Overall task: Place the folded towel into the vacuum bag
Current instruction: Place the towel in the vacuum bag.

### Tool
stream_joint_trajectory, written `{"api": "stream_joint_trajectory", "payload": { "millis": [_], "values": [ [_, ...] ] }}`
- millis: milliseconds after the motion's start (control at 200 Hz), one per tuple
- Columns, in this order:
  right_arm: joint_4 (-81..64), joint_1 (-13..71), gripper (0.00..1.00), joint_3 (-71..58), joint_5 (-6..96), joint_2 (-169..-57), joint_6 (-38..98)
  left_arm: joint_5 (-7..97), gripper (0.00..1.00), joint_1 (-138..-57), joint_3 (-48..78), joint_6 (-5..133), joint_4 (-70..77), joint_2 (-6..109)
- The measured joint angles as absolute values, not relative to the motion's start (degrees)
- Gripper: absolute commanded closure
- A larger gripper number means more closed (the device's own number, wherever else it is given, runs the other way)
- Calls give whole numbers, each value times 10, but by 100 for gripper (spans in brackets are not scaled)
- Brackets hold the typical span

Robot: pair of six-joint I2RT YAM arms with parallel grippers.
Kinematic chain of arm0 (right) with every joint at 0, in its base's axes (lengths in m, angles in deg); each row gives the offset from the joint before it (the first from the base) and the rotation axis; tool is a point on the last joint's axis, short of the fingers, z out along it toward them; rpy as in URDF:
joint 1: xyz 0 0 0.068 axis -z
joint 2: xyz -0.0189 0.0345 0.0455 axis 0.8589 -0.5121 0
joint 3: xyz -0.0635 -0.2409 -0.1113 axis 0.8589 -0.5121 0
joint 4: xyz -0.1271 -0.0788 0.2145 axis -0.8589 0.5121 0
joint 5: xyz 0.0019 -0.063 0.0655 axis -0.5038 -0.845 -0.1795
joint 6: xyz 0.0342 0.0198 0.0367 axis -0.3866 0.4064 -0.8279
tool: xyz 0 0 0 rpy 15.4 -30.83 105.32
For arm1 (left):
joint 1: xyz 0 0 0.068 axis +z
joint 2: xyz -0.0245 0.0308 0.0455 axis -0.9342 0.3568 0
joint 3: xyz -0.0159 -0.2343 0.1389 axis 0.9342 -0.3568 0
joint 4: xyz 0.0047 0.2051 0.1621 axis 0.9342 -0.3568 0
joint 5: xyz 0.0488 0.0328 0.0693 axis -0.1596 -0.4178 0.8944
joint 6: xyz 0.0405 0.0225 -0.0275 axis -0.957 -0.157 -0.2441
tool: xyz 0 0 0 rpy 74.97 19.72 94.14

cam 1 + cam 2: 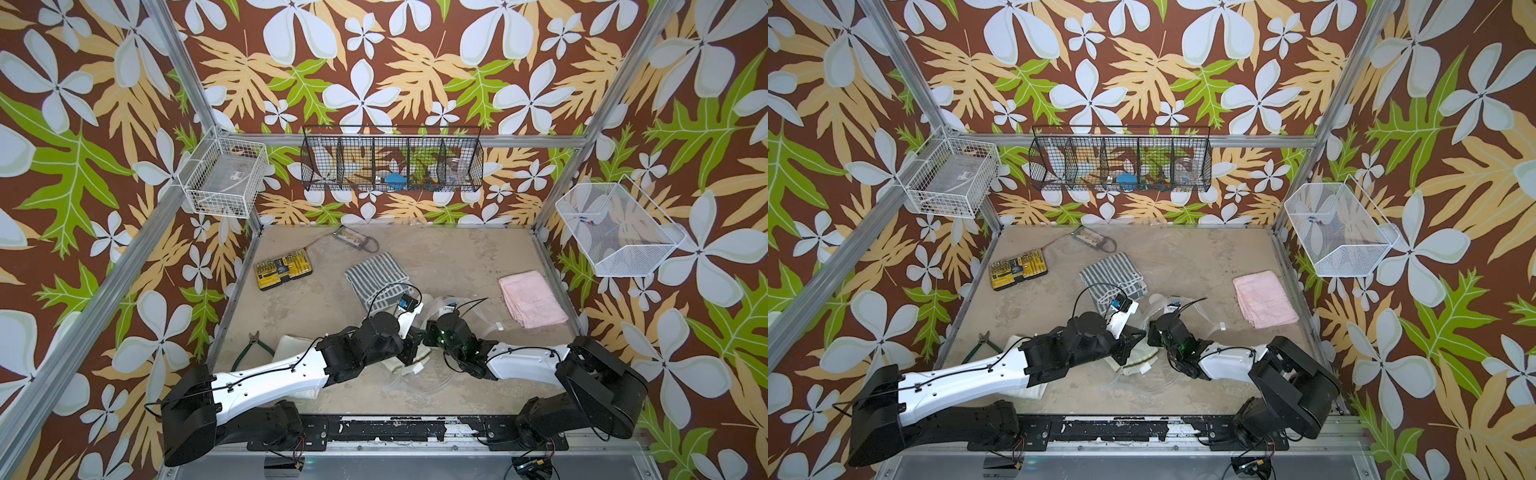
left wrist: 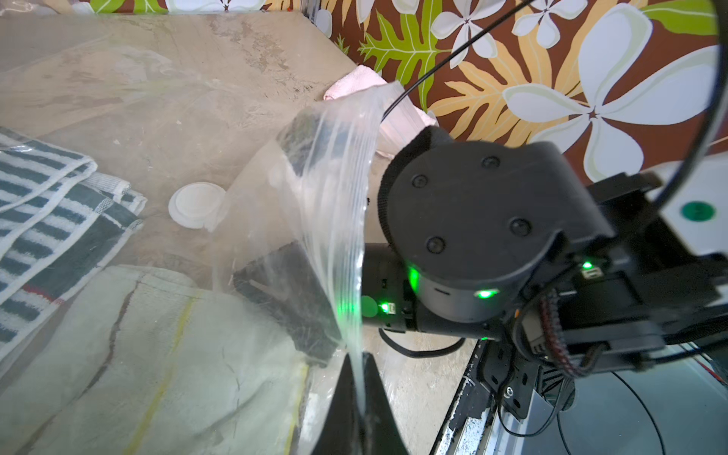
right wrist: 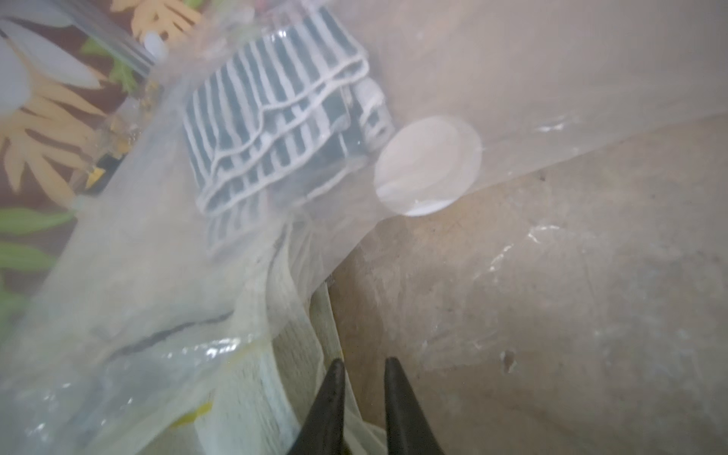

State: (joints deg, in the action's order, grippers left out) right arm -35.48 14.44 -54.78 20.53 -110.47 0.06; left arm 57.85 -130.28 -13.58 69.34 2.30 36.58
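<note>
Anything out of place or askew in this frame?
The cream towel, seen through the vacuum bag film, is rumpled rather than neatly folded, and the striped towel has splayed layers. The left gripper pinches the bag's edge up into a crinkled ridge. Nothing looks spilled or broken.

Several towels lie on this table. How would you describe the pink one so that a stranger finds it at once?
Find the white mesh basket hanging on the wall at the robot's right. Just below it, near that edge of the table, lies the pink towel, folded flat. It is plain pale pink and lies alone, whereas the striped towel is dark green and white.
</note>
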Motion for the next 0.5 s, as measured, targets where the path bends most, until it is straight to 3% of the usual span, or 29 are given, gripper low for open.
{"api": "stream_joint_trajectory", "payload": {
  "millis": [105, 165, 500],
  "values": [
    [-372, 148, 76, -521, 194, -1132, 0, 561, 62, -1303, -143, 695, 13, 357],
    [-374, 150, 76, -515, 196, -1134, 0, 558, 51, -1303, -144, 709, -4, 337],
    [-266, 153, 61, -540, 292, -1065, 0, 698, 27, -1167, -175, 839, -159, 234]
  ]
}}
